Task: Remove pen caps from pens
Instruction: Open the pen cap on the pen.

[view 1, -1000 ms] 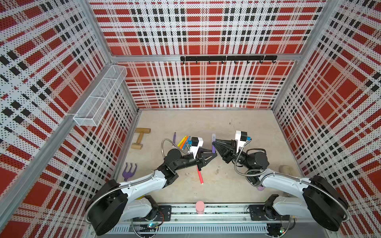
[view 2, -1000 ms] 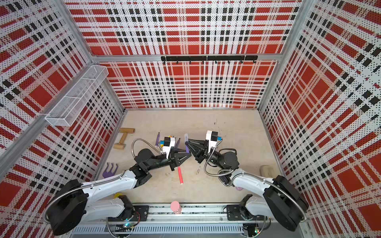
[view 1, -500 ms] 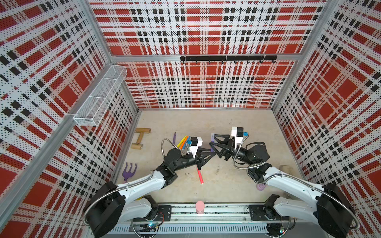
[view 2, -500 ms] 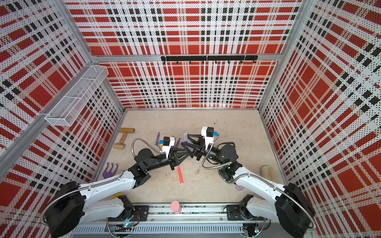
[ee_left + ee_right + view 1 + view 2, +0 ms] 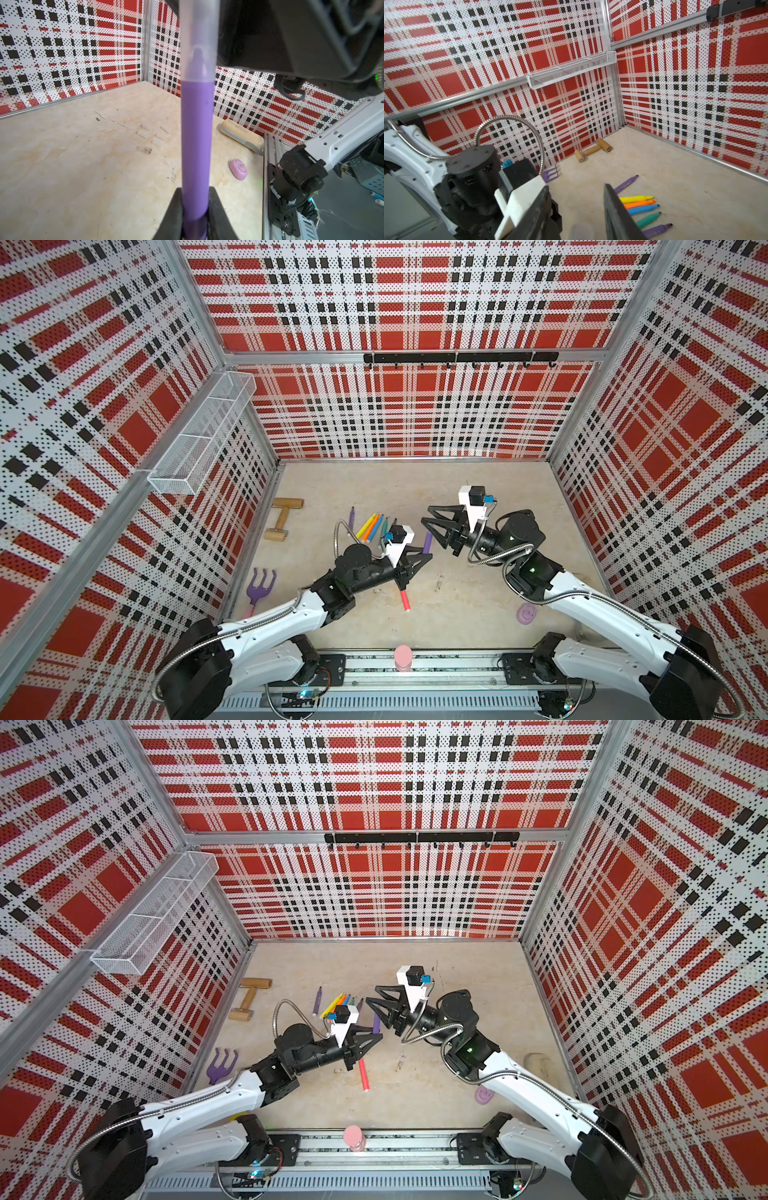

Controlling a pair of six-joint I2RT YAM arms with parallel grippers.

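CHANGE: right pincer, shut a second ago, now stands apart astride the pale translucent cap | HELD: slim purple felt pen, raised over beige bench, clamped in left pincer | MEANING: cap still on; likely re-gripping before pull.

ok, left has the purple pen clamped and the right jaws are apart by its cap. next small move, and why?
Probably close the right gripper on the cap. The left gripper is shut on the purple pen, the cap is on it, and the right wrist view shows it pale between the open jaws. Pull afterwards.
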